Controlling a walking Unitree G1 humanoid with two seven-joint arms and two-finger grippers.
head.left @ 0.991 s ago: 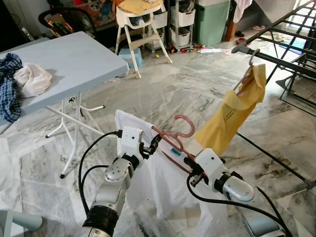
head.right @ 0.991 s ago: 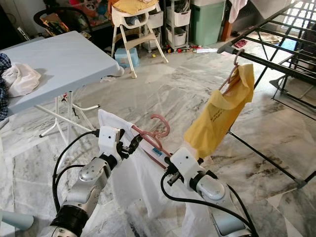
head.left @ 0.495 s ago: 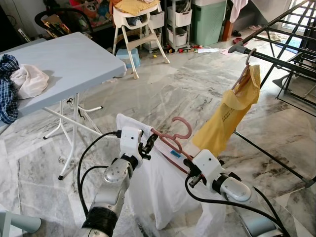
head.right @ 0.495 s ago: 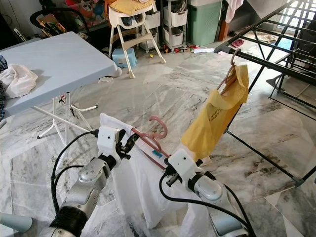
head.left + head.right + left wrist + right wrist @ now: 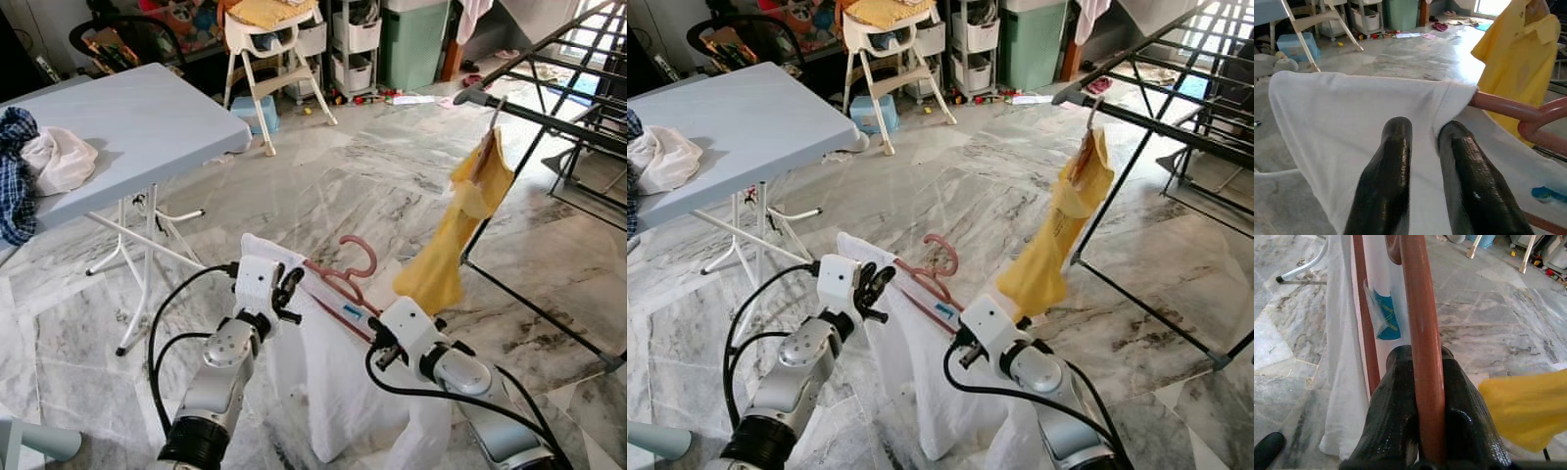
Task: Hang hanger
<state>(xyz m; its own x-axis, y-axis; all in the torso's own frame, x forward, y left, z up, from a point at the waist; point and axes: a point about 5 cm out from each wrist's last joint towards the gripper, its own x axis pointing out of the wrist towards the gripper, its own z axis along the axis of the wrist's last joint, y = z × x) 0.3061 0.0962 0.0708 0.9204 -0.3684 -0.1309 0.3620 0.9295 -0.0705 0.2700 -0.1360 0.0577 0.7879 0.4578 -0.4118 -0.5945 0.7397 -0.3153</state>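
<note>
A reddish-pink hanger (image 5: 358, 257) carries a white shirt (image 5: 333, 392) and is held low over the floor between my two arms. My right gripper (image 5: 377, 338) is shut on the hanger's sloping arm (image 5: 1422, 323), with the bar squeezed between its black fingers. My left gripper (image 5: 289, 284) is at the shirt's other shoulder; its fingers (image 5: 1396, 161) stand close together with white cloth (image 5: 1342, 112) in the narrow gap, and the hanger's end (image 5: 1498, 105) enters the sleeve just beside them. The black drying rack's bar (image 5: 549, 113) runs at the right, above the hanger's hook.
A yellow shirt (image 5: 460, 225) hangs from the rack bar on its own hanger, just beyond my right arm. A light blue folding table (image 5: 127, 117) with bundled clothes (image 5: 39, 162) stands at the left. A high chair (image 5: 269, 39) and a green bin (image 5: 416, 39) are at the back.
The yellow shirt has swung and turned edge-on to me. The white shirt's left shoulder stays at about the same height by my left gripper. My right gripper keeps its hold.
</note>
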